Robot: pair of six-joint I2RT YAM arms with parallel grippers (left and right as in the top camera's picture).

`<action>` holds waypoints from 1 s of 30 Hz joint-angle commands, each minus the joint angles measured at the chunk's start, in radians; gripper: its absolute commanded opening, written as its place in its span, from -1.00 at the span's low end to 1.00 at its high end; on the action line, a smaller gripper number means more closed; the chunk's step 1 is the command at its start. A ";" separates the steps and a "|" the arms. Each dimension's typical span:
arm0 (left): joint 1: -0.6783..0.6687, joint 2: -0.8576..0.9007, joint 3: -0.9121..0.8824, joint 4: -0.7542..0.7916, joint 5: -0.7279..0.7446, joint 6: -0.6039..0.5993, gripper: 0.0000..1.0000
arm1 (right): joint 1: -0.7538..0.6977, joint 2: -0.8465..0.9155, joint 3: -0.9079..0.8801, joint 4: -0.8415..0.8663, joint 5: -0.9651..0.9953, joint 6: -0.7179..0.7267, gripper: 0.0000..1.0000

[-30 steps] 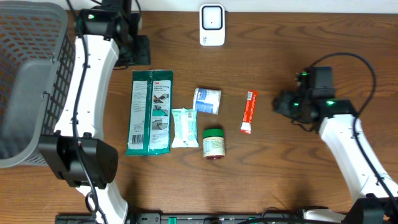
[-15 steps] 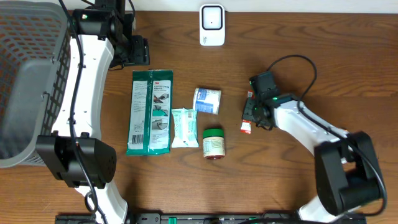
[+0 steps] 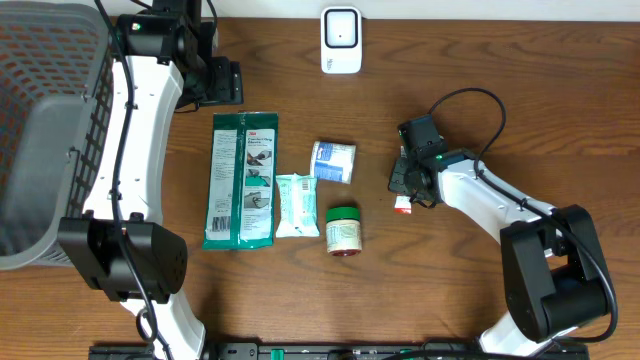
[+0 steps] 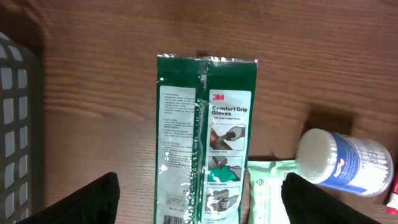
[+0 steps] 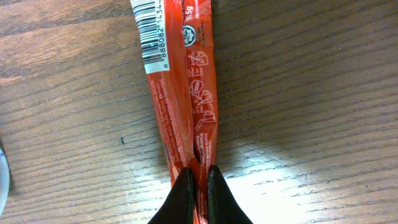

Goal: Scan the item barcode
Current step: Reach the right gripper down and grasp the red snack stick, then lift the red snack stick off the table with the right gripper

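Note:
A long red packet [image 5: 186, 93] lies on the wooden table, its barcode [image 5: 149, 28] showing at the far end in the right wrist view. My right gripper [image 5: 200, 186] is shut on the packet's near end, pinching it between both fingertips. From overhead the right gripper [image 3: 405, 180] covers most of the red packet [image 3: 403, 208]. The white scanner [image 3: 341, 40] stands at the table's back edge. My left gripper [image 3: 222, 82] hangs open at the back left, above the top of the green gloves pack [image 4: 205, 143], holding nothing.
The green gloves pack [image 3: 241, 180], a pale wipes packet [image 3: 295, 205], a blue-and-white tub [image 3: 333, 161] and a green-lidded jar [image 3: 344, 231] lie mid-table. A grey basket [image 3: 40, 120] fills the left edge.
My right arm swung in from the right to the red packet and shut on it. The left gripper opened wider and barely shifted.

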 commanded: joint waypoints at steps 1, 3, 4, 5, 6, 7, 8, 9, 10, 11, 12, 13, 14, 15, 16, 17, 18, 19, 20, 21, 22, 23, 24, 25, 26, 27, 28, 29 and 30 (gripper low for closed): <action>0.003 -0.018 -0.004 -0.012 0.002 -0.013 0.67 | 0.004 -0.042 0.000 -0.011 0.036 -0.033 -0.98; 0.003 -0.018 -0.004 -0.022 0.013 -0.013 0.67 | -0.005 -0.080 0.000 -0.023 0.028 -0.040 -0.98; 0.003 -0.018 -0.005 -0.025 0.019 -0.012 0.67 | -0.012 -0.098 0.000 -0.032 0.021 -0.044 -0.98; 0.003 -0.018 -0.005 -0.029 0.022 -0.013 0.67 | -0.020 -0.115 0.000 -0.041 0.010 -0.055 -0.98; 0.003 -0.018 -0.005 -0.031 0.022 -0.012 0.67 | -0.027 -0.130 0.000 -0.050 -0.006 -0.079 -0.98; 0.003 -0.018 -0.005 -0.033 0.022 -0.012 0.67 | -0.036 -0.142 0.000 -0.063 -0.014 -0.103 -0.98; 0.003 -0.018 -0.005 -0.034 0.022 -0.013 0.68 | -0.042 -0.151 0.000 -0.079 -0.013 -0.117 -0.98; 0.003 -0.018 -0.005 -0.036 0.022 -0.013 0.68 | -0.048 -0.154 0.000 -0.094 -0.003 -0.131 -0.98; 0.003 -0.018 -0.005 -0.037 0.022 -0.013 0.67 | -0.051 -0.154 0.000 -0.106 0.010 -0.164 -0.98; 0.003 -0.018 -0.005 -0.037 0.022 -0.013 0.67 | -0.051 -0.149 -0.003 -0.111 0.031 -0.200 -0.98; 0.003 -0.018 -0.005 -0.037 0.022 -0.013 0.67 | -0.049 -0.142 -0.008 -0.115 0.060 -0.225 -0.98; 0.003 -0.018 -0.005 -0.037 0.022 -0.013 0.67 | -0.048 -0.135 -0.011 -0.120 0.095 -0.237 -0.98; 0.003 -0.018 -0.005 -0.037 0.022 -0.013 0.67 | -0.047 -0.124 -0.017 -0.121 0.133 -0.247 -0.97; 0.003 -0.018 -0.005 -0.037 0.022 -0.013 0.67 | -0.044 -0.115 -0.021 -0.124 0.174 -0.256 -0.98; 0.003 -0.018 -0.005 -0.037 0.022 -0.013 0.67 | -0.039 -0.101 -0.027 -0.126 0.228 -0.255 -0.97; 0.003 -0.018 -0.005 -0.037 0.022 -0.013 0.68 | -0.035 -0.091 -0.032 -0.126 0.269 -0.255 -0.98; 0.003 -0.018 -0.005 -0.037 0.022 -0.013 0.67 | -0.030 -0.081 -0.035 -0.125 0.303 -0.254 -0.98; 0.003 -0.018 -0.005 -0.037 0.022 -0.013 0.67 | -0.025 -0.069 -0.035 -0.124 0.329 -0.254 -0.98; 0.003 -0.018 -0.005 -0.036 0.022 -0.013 0.67 | -0.018 -0.059 -0.035 -0.122 0.350 -0.254 -0.97; 0.003 -0.018 -0.005 -0.036 0.022 -0.013 0.67 | -0.009 -0.048 -0.035 -0.121 0.371 -0.254 -0.98; 0.003 -0.018 -0.005 -0.037 0.023 -0.013 0.67 | 0.000 -0.039 -0.035 -0.121 0.388 -0.254 -0.98; 0.003 -0.018 -0.005 -0.037 0.023 -0.013 0.67 | 0.010 -0.032 -0.035 -0.122 0.402 -0.254 -0.97; 0.003 -0.018 -0.005 -0.037 0.026 -0.013 0.67 | 0.027 -0.023 -0.035 -0.122 0.427 -0.254 -0.97; 0.003 -0.018 -0.005 -0.037 0.026 -0.013 0.67 | 0.037 -0.019 -0.035 -0.121 0.441 -0.254 -0.98; 0.002 -0.018 -0.005 -0.037 0.026 -0.013 0.67 | 0.054 -0.013 -0.035 -0.120 0.460 -0.254 -0.98; 0.002 -0.018 -0.005 -0.037 0.026 -0.013 0.67 | 0.074 -0.013 -0.035 -0.117 0.473 -0.254 -0.98; 0.002 -0.018 -0.005 -0.037 0.026 -0.013 0.67 | 0.090 -0.013 -0.035 -0.113 0.474 -0.254 -0.96; 0.002 -0.018 -0.005 -0.037 0.026 -0.013 0.67 | 0.104 -0.013 -0.035 -0.105 0.469 -0.254 -0.73; 0.002 -0.018 -0.005 -0.037 0.026 -0.013 0.67 | 0.114 -0.013 -0.035 -0.096 0.464 -0.254 -0.20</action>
